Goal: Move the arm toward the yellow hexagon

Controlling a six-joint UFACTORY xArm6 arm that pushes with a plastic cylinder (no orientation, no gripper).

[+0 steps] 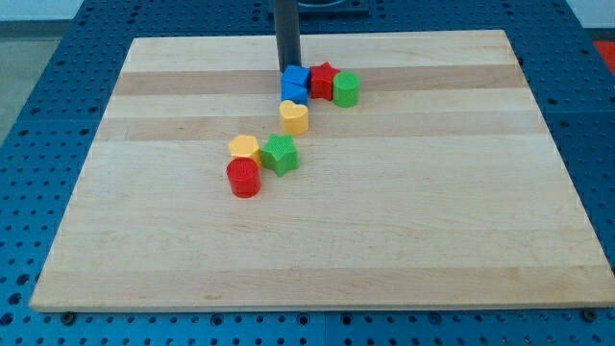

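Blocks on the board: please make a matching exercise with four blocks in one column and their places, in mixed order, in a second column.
1. blue block
2. green cylinder
3. red cylinder
4. yellow heart-like block

A. lowest in the view
B. rightmost of the top group
C. just below the blue one
D. right beneath my tip

Pairs: 1-D, 2-B, 3-A, 4-C

The dark rod (286, 34) is cut off by the view's top edge. Its tip (287, 69) sits just behind the blue block (295, 85), whose exact shape is unclear.
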